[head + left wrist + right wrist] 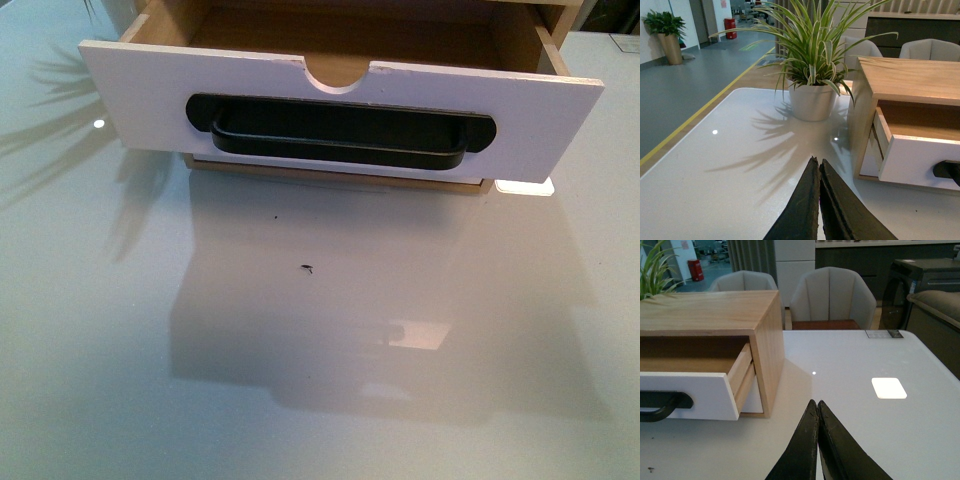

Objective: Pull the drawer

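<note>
Front view: we see the drawer pulled out of its wooden cabinet, white front facing us, long axis running left-right, black bar handle parallel to it. It sits at the far middle of the white table. Left gripper has its fingers pressed together, holding nothing, left of the cabinet near a potted plant. Right gripper likewise clenched and empty, right of the cabinet.

No legible text, label, brand, number or sign anywhere in view.
</note>
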`<move>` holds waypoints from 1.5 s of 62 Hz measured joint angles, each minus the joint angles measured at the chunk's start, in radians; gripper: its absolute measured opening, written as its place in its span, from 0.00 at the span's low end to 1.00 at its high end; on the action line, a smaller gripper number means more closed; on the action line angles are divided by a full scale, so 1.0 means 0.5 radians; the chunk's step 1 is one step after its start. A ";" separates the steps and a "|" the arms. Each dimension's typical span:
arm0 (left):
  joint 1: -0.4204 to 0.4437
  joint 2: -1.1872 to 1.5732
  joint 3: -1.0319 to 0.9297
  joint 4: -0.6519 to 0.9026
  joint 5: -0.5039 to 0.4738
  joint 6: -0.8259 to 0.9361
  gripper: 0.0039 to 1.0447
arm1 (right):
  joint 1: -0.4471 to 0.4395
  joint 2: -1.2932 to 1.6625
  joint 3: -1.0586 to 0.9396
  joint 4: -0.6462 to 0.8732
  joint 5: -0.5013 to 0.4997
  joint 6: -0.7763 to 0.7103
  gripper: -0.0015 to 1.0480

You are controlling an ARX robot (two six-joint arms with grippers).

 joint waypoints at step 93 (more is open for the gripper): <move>0.000 -0.658 0.001 -0.668 0.000 0.006 0.93 | 0.000 -0.375 0.001 -0.384 0.000 -0.002 0.91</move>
